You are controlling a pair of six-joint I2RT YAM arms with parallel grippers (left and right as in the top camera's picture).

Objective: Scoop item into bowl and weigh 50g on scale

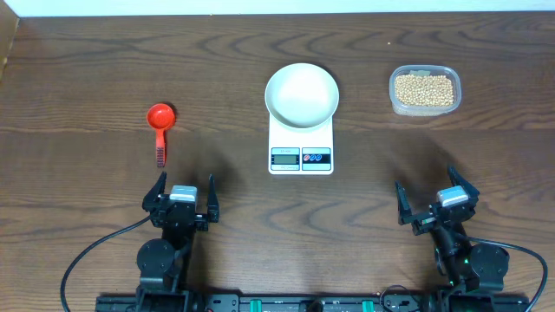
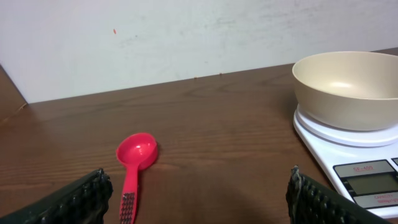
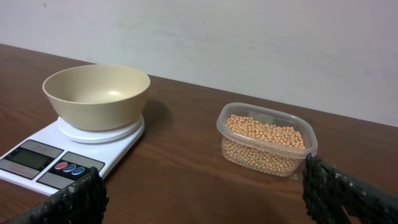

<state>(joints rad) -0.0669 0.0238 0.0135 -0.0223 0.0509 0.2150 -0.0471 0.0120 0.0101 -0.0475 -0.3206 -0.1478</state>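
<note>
Wood-grain tabletop carries the scale, with the bowl on its platform. The beans fill a tub right of the scale; a red scoop lies left. The left tool and the right tool stand open and unloaded, with bare tabletop between them and the scale

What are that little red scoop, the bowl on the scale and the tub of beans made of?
Red scoop: probably plastic, going by its uniform glossy colour and moulded ribbed handle.
Bowl: smooth, cream-white and softly glossy. It could be ceramic or melamine; the look doesn't settle it.
Tub: thin clear plastic, since the beans show through its wall.
</note>
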